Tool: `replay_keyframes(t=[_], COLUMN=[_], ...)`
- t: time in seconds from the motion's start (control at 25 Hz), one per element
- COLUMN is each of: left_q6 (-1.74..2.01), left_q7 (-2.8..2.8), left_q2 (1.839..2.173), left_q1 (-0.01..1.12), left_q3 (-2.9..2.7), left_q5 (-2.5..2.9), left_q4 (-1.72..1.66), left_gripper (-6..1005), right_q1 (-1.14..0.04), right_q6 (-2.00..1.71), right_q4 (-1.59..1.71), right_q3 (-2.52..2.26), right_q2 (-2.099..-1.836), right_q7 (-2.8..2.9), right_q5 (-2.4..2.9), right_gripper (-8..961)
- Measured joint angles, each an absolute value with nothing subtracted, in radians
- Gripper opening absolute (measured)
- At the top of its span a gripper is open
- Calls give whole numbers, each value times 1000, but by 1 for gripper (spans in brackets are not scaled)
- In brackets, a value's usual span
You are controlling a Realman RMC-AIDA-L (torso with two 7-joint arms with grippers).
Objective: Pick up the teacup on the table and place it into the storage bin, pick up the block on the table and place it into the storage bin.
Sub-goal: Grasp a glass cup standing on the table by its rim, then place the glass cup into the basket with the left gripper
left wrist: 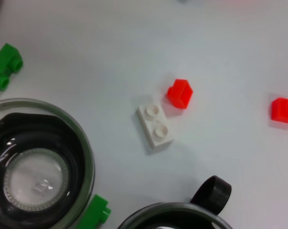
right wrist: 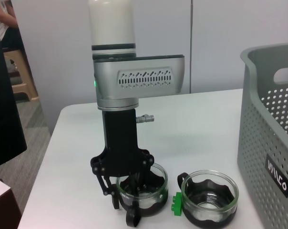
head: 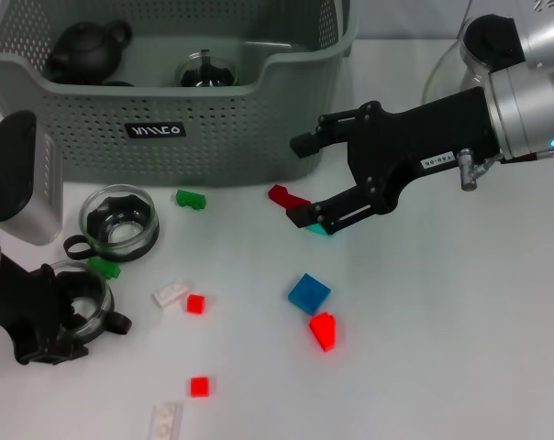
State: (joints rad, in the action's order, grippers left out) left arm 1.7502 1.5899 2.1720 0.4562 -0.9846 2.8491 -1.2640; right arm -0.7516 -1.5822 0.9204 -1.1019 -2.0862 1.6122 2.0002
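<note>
Here the left pincer (head: 71, 316) straddles a teacup's (head: 86, 295) rim.

The right arm ends in a silver cylinder with a small teal light, then a matt black wrist bearing a small white label (its print too fine to read). Its black right gripper (head: 307, 179) has angular linked fingers. The left gripper (right wrist: 127, 198) is equally black, beneath a silver housing with slanted vent slots, a green light and a protruding screw.
</note>
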Motion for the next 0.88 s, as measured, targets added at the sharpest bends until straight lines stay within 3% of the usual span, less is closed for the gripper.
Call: replay_keyframes(t=[0.48, 0.68, 0.88], left_q6=[1831, 1840, 1850], left_q7=[1591, 1591, 1591], left_q2=[2171, 2171, 2171], left_q1=[454, 454, 455], left_q3=[-963, -957, -954], left_q5=[2821, 2820, 2818], left_q4=[-1329, -1331, -1331], left_gripper=[259, 79, 67], right_q1=[-752, -752, -751], right_q6=[-1584, -1586, -1588], right_q4=[923, 923, 922], right_q3=[-1100, -1100, -1091], right_q2=[-2085, -2085, -2085], right_q7=[1611, 1609, 1598], right_q5=[2000, 2000, 2001], right_gripper=[928, 928, 927])
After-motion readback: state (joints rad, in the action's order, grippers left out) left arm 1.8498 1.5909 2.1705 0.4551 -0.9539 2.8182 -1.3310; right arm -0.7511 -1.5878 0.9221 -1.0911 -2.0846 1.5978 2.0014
